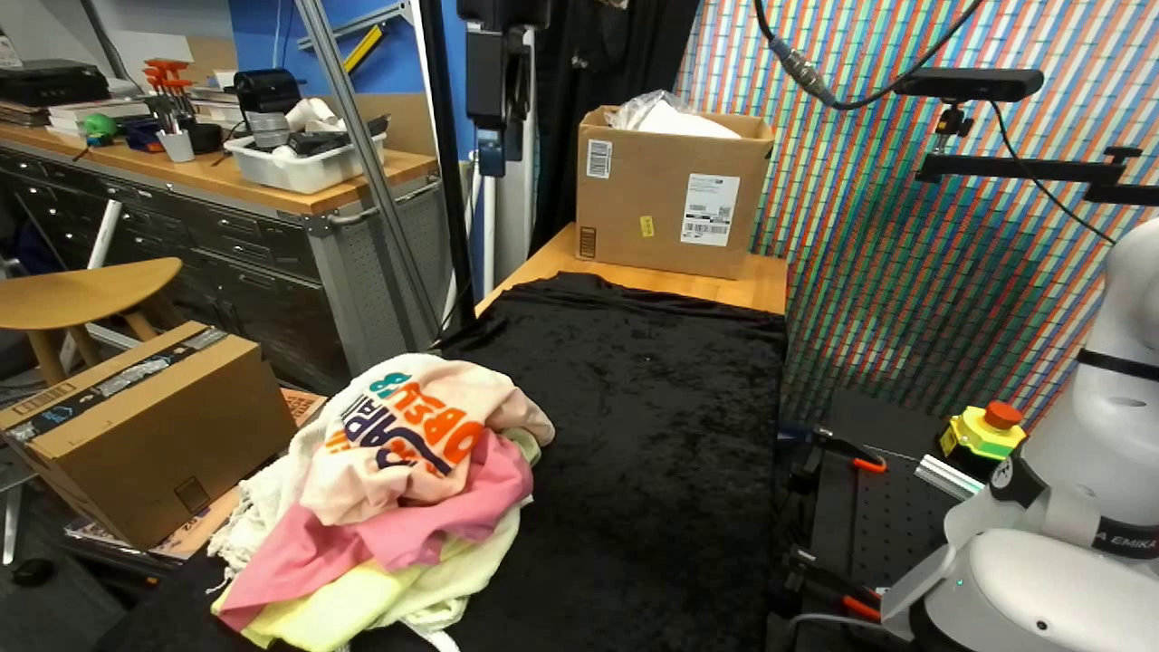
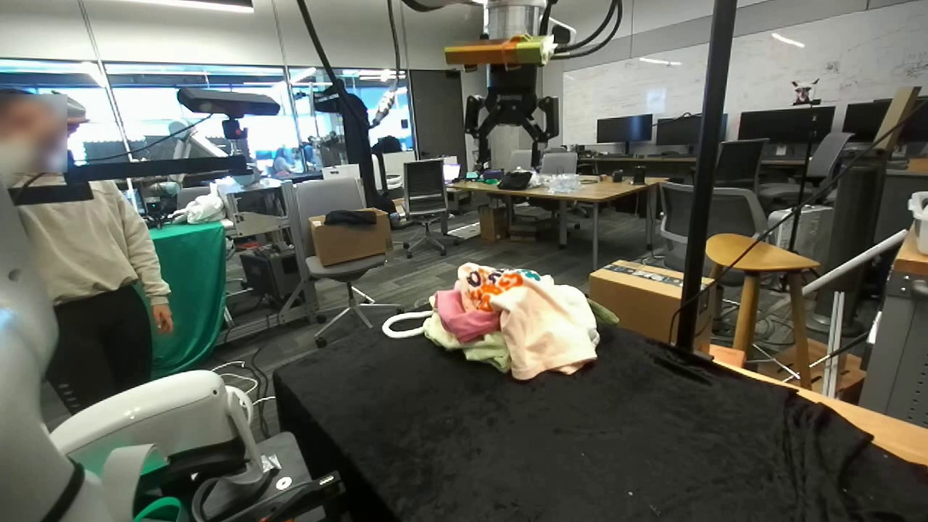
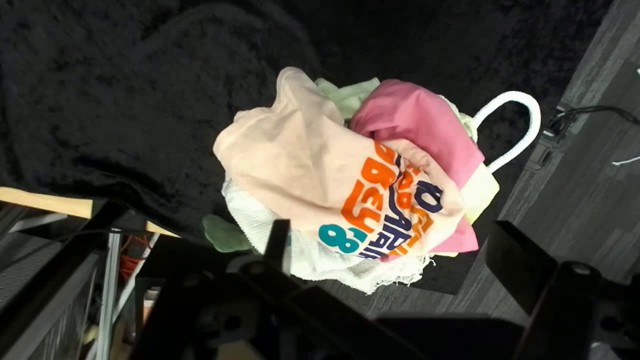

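Observation:
My gripper (image 2: 510, 156) hangs high above the table, its two fingers spread wide with nothing between them. In the wrist view, the open gripper (image 3: 392, 230) frames part of a heap of crumpled cloths below, without touching it. On top lies a peach cloth (image 1: 493, 389) with orange, navy and teal lettering. Beneath it show a pink cloth (image 3: 422, 120), a pale yellow cloth (image 1: 340, 602) and a white frayed cloth (image 3: 350, 272). A white loop (image 3: 535, 117) sticks out at one side, and a dark green piece (image 3: 225, 234) pokes out at another. Most lower layers are hidden.
Black fabric (image 1: 652, 435) covers the table under the heap. A large cardboard box (image 1: 652, 199) stands at one table end, another box (image 1: 163, 426) beside the table. A black upright pole (image 2: 707, 181) rises at the edge. A person (image 2: 94, 239) stands near the arm's base.

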You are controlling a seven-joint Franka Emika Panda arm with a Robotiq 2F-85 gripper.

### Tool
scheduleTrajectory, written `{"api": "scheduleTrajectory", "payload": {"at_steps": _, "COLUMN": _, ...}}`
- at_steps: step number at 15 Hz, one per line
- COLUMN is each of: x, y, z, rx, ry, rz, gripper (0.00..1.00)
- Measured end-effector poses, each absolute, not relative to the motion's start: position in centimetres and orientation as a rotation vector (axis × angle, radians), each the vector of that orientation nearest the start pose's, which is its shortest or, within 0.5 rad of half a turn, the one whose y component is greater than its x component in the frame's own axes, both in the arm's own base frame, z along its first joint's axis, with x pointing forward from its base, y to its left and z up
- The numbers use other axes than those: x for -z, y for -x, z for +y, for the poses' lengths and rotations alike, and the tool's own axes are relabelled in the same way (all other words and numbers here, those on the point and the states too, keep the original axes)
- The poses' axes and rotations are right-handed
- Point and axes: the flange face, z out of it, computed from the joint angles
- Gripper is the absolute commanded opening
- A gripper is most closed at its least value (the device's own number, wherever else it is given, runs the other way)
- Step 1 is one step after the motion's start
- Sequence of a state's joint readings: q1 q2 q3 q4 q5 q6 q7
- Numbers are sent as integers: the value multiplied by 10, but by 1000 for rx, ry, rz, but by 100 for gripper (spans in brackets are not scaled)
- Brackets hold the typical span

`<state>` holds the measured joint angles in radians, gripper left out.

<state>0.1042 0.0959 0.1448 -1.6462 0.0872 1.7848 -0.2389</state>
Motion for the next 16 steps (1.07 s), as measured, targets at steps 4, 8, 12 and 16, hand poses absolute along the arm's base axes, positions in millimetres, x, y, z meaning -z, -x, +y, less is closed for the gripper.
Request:
{"api": "scheduleTrajectory", "payload": {"at_steps": 4, "x": -584, "y": -536, "z": 112, "rx": 104, "ry": 2959, "rz": -580, "gripper": 100}}
{"api": "scheduleTrajectory", "payload": {"at_steps": 8, "x": -599, "y": -489, "z": 81, "rx": 146, "ry": 2964, "rz": -485, "gripper": 100}}
{"api": "scheduleTrajectory", "payload": {"at_steps": 12, "x": -591, "y": -452, "z": 62, "rx": 263, "ry": 2974, "rz": -432, "gripper": 100}}
{"api": "scheduleTrajectory", "payload": {"at_steps": 16, "x": -552, "y": -431, "z": 51, "rx": 475, "ry": 2999, "rz": -409, "gripper": 100}}
